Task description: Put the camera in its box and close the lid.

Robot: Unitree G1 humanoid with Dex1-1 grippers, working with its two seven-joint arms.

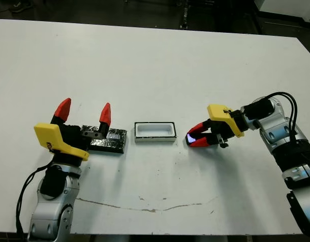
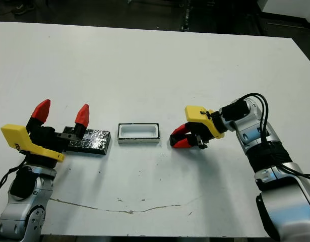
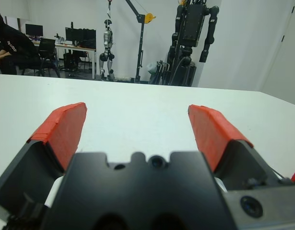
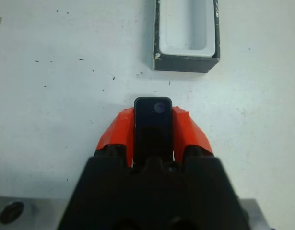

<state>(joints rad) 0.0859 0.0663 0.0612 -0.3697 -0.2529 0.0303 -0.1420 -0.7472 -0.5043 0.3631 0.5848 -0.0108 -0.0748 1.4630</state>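
Observation:
The box [image 1: 154, 132], a small white-walled tray on a dark base, sits open near the middle of the table. Just to its right my right gripper [image 1: 194, 139] is shut on the camera [image 4: 152, 125], a slim black bar clamped between the red fingers with its end pointing at the box [image 4: 186, 34] and a short gap between them. The lid [image 1: 108, 139], black and crinkly, lies flat left of the box. My left gripper [image 1: 84, 112] stands open above the lid's left part, fingertips raised and holding nothing.
A thin crack line [image 1: 144, 207] runs across the table near the front edge. In the left wrist view, beyond the table, a person [image 3: 10, 45] sits at a desk and robot stands [image 3: 193, 33] line the room.

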